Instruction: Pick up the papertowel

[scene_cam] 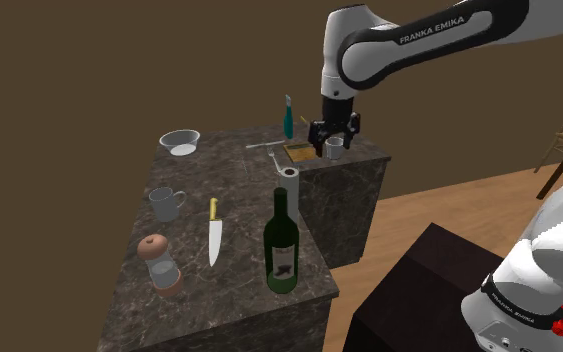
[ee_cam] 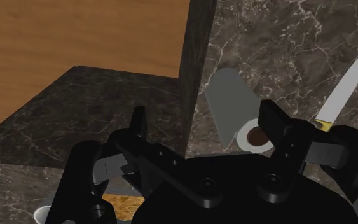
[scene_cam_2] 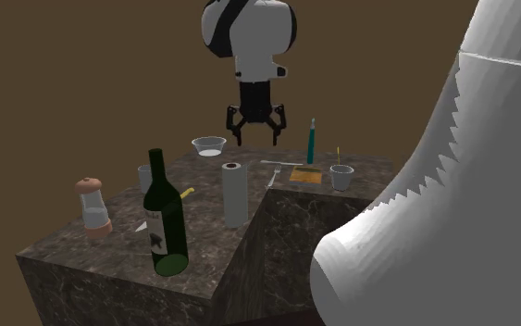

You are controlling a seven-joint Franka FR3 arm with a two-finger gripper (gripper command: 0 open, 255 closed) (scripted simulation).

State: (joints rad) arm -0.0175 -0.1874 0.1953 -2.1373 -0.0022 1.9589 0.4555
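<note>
Arm reaches in from the upper right of the shoulder view. The gripper hangs in the air right of centre, over the far right part of the dark marbled table. The fingers stand well apart with nothing between them.

Papertowel: a grey-white roll, upright on the same table surface, near its inner edge. In the shoulder view it sits near the middle of the frame, directly behind the dark green wine bottle. In the second exterior view the roll is at centre, right of the bottle and lower in the frame than the gripper, well apart from it. In the wrist view the roll is seen end-on with a brown core, beyond the gripper, nearer one finger than the other and not touched.

Other items, shoulder view:
- small grey cup and brown pad on the far right part of the table, below the gripper
- teal bottle behind them
- bowl at upper left
- mug, yellow-handled knife and grinder toward lower left
</note>
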